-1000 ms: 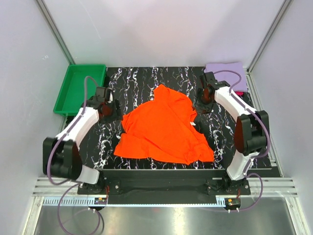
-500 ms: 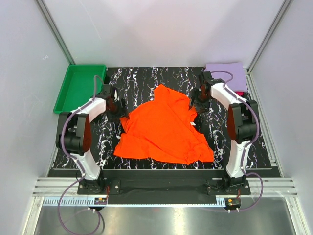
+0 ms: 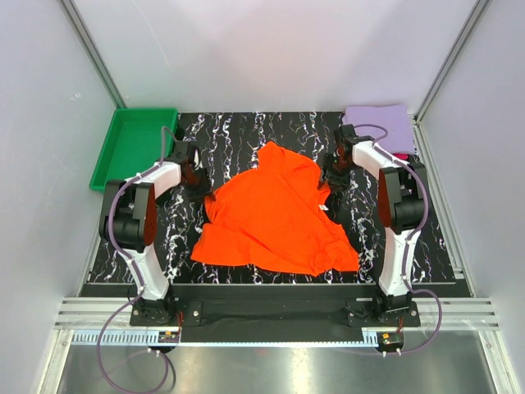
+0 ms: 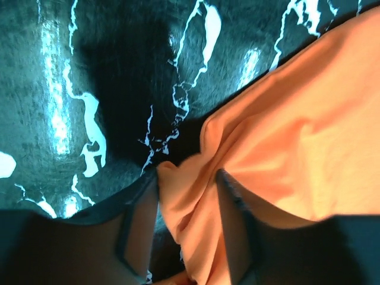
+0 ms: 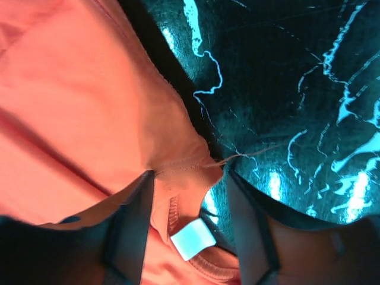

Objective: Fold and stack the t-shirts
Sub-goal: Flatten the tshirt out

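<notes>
Both arms have drawn their elbows in from a second ago and carried their tools to opposite edges of the orange shirt (image 3: 275, 215), which has barely shifted.

Left tool (image 4: 187, 178): fingers narrowed on a bunched fold at the shirt's edge, cloth filling the gap between them, so it appears to be pinching. Right tool (image 5: 189, 175): still partly open around the collar region, with the white label (image 5: 192, 238) lying just inside the grip. The orange shirt lies crumpled on the counter (image 3: 246, 131) between the two tools.

Risks:
- Either tool sits close to the cloth's edge. A quick lift could let the fold slide out, dropping one side.
- The right tool may catch only the collar seam or the label. An uneven pull would then twist the shirt rather than spread it.
- The folded purple shirt (image 3: 379, 123) lies close beyond the right tool. A wide swing of that arm could brush it and disturb it.

Count:
- Three shirts: one orange, one purple, and one pink (image 3: 402, 153), seen only as a sliver at the purple shirt's near edge.
- One green tray (image 3: 123, 172), outside the left tool.
- Two tools.
</notes>
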